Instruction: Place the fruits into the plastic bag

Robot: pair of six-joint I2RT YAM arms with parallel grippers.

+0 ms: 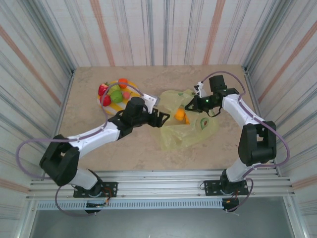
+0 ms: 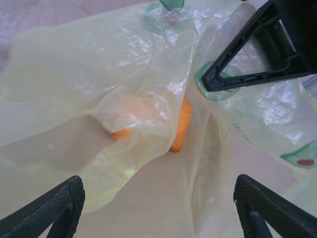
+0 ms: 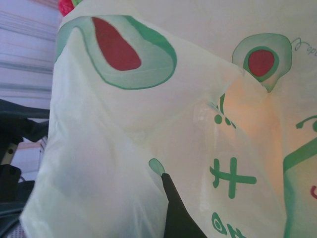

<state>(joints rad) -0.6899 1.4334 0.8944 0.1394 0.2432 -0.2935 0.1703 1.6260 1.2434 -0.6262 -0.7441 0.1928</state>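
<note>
The plastic bag [image 1: 188,121] lies crumpled at mid-table, yellow-green with avocado prints. An orange fruit [image 1: 181,115] rests inside its mouth, and in the left wrist view this orange fruit [image 2: 182,126] is half veiled by the film. My left gripper [image 1: 161,119] hovers open just left of the bag's mouth with nothing between its fingers [image 2: 55,208]. My right gripper [image 1: 191,105] is shut on the bag's upper edge and holds it raised, the bag film [image 3: 124,134] draping over its dark finger [image 3: 176,208]. The other fruits, a strawberry [image 1: 103,90], a green piece [image 1: 116,95] and an orange one [image 1: 123,83], sit on the plate.
The yellow-and-white striped plate [image 1: 119,106] stands at the back left, just behind my left forearm. Corrugated walls enclose the table on three sides. Bare tabletop [image 1: 138,148] lies in front of the bag.
</note>
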